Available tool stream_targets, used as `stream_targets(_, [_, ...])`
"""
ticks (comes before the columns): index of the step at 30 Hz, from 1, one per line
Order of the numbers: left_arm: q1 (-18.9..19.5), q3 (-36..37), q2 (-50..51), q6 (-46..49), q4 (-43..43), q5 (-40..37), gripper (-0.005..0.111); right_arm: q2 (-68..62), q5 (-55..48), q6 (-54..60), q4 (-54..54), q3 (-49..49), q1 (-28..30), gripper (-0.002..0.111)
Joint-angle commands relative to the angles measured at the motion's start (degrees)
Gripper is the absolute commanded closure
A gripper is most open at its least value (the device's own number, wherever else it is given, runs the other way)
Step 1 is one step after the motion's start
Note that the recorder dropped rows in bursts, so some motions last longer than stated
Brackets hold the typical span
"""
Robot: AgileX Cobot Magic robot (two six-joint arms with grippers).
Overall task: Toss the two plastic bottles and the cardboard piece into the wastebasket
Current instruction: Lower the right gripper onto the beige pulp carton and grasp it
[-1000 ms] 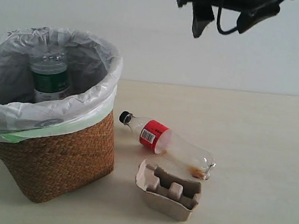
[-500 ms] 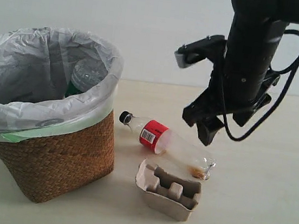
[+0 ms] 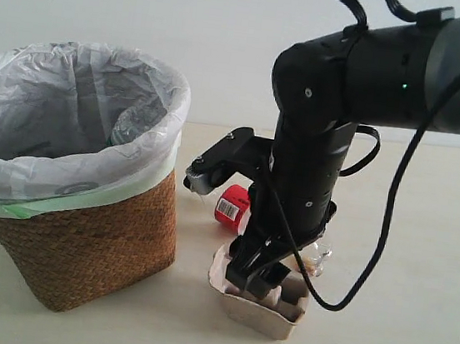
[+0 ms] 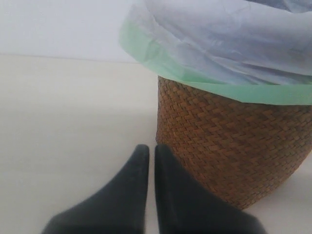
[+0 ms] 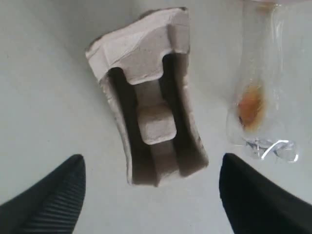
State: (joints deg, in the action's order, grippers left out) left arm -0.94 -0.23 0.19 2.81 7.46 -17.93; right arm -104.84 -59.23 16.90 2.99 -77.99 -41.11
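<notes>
The wicker wastebasket (image 3: 78,246) with its white-green bag (image 3: 70,177) stands at the left. Inside it a clear bottle (image 3: 135,123) leans against the liner; its label is hidden. The red-labelled bottle (image 3: 232,207) lies on the table, mostly behind my right arm, and its clear base (image 5: 263,97) shows in the right wrist view. My right gripper (image 3: 255,281) is open just over the beige cardboard tray (image 3: 267,311), its fingers (image 5: 63,185) wide on either side of the tray (image 5: 151,112). My left gripper (image 4: 150,148) is shut and empty beside the basket's wicker wall (image 4: 229,146).
The pale table (image 3: 406,244) runs to a plain white wall. The right arm's black cable (image 3: 386,233) loops down beside the bottle's base. The basket's bag (image 4: 219,44) overhangs its rim.
My right arm has come down from the top of the view to the cardboard tray. The bottle in the basket has tipped over from upright.
</notes>
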Motion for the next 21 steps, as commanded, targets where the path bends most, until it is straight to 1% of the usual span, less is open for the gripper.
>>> stream_targets(1, [0.04,0.23,-0.19,-0.29,-0.17,0.18,0.103,-1.67,2.38,0.53,0.40,0.16,-0.09,0.041])
stream_targets(21, [0.04,0.23,-0.19,-0.29,-0.17,0.18,0.103,-10.46,6.35,1.70,0.52,0.16,-0.09,0.041])
